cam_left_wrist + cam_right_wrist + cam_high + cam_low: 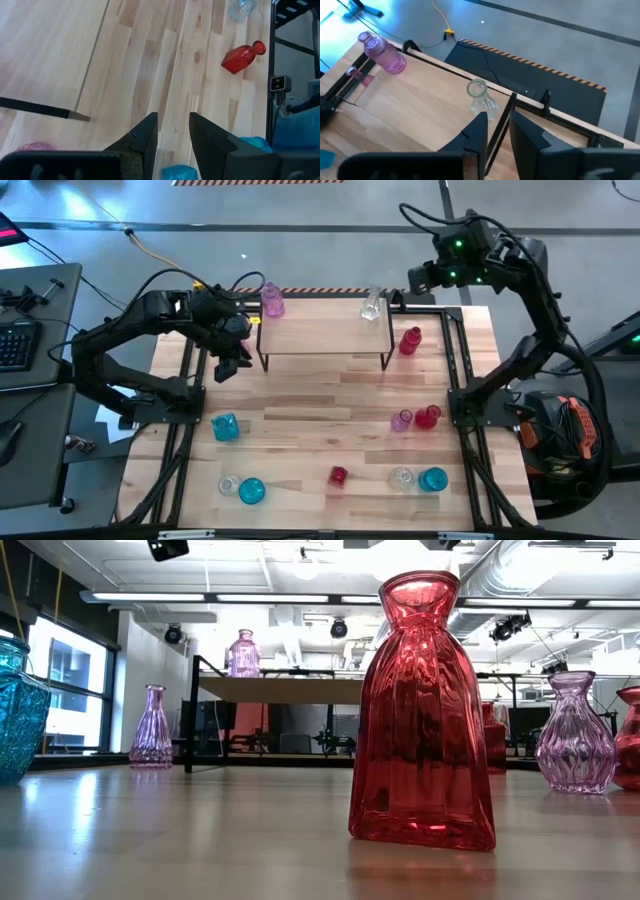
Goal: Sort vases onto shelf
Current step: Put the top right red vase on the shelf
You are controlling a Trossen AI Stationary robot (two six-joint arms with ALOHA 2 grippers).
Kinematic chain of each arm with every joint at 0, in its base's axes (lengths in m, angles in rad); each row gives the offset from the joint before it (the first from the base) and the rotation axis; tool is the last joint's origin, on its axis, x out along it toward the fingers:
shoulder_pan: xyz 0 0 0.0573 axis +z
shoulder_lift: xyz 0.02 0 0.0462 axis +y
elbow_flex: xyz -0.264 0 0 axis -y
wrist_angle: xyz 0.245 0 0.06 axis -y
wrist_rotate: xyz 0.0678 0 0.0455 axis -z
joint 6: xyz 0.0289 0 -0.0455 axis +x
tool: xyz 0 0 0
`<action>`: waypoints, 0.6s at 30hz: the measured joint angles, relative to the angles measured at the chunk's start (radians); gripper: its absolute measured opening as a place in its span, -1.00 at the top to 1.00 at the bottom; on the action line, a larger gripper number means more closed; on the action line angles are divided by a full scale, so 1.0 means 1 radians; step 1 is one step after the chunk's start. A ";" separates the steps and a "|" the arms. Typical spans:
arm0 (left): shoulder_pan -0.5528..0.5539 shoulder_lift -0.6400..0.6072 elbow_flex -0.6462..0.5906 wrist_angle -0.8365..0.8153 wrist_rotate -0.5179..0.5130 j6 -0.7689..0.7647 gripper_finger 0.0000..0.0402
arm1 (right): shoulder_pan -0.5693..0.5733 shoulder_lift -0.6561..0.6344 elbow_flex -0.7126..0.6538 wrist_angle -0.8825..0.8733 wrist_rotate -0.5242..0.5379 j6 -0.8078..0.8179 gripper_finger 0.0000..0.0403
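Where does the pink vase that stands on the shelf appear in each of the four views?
High view: pink vase at the shelf's far left corner.
Low view: pink vase on the shelf top, left of the big red vase.
Left wrist view: not in it.
Right wrist view: upper left, on the shelf.
Shared landmark: the shelf, in every view that shows the vase.
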 joint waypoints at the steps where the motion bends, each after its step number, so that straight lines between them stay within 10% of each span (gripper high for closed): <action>1: 0.000 0.000 0.000 0.000 -0.001 0.001 0.48 | -0.006 0.000 0.000 0.000 -0.001 -0.013 0.67; 18: 0.000 0.000 0.000 0.000 -0.001 -0.001 0.48 | -0.318 -0.008 -0.025 0.005 -0.097 -0.081 0.49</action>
